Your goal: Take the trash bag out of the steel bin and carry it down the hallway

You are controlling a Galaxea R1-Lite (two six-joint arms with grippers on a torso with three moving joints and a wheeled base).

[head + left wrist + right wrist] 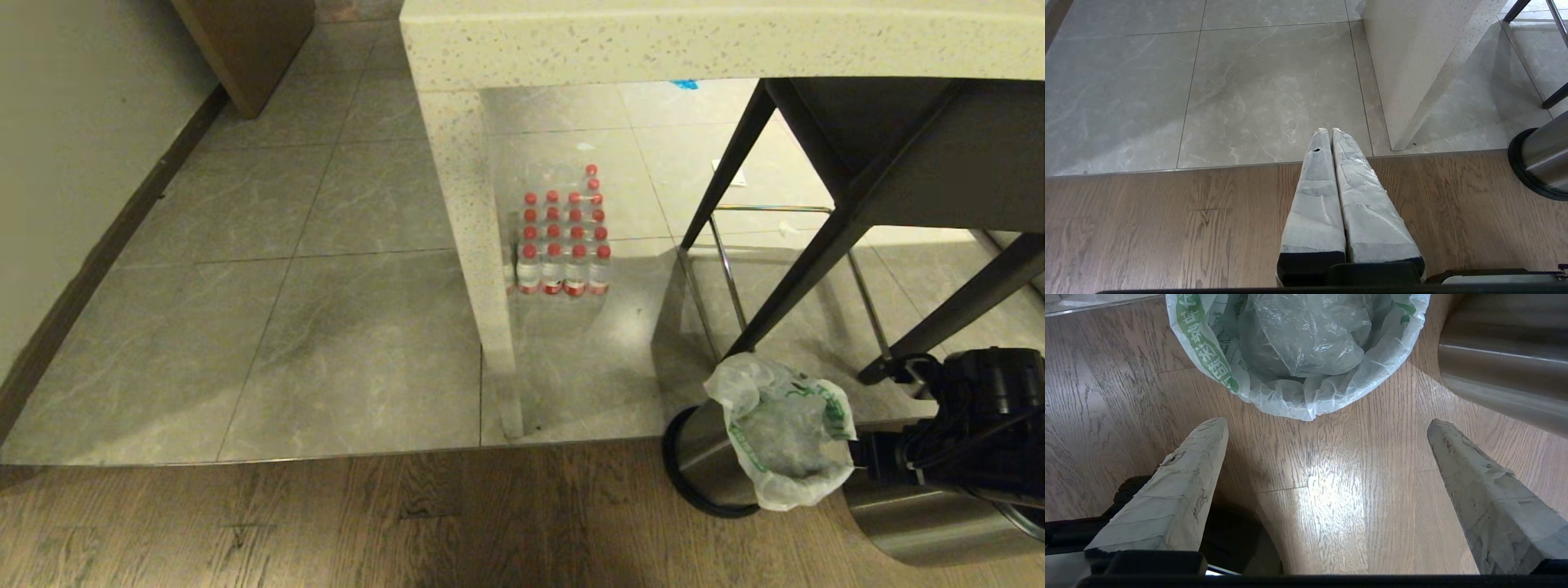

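Observation:
The steel bin (704,451) stands on the wood floor at the lower right, a black ring around its foot, and it also shows in the left wrist view (1541,157). The trash bag (784,433) lines it, crinkly translucent white with green lettering, its rim folded over the bin's edge. In the right wrist view the bag (1298,343) lies just beyond my right gripper (1327,421), which is open and holds nothing. My right arm (971,433) reaches in from the right beside the bag. My left gripper (1327,131) is shut and empty, well above the wood floor to the bin's left.
A second steel cylinder (931,523) lies close to the right of the bin, under my right arm. A dark-legged stool (816,245) and a stone counter leg (482,269) stand behind. A pack of red-capped bottles (563,245) sits under the counter. Tiled floor (286,286) stretches left.

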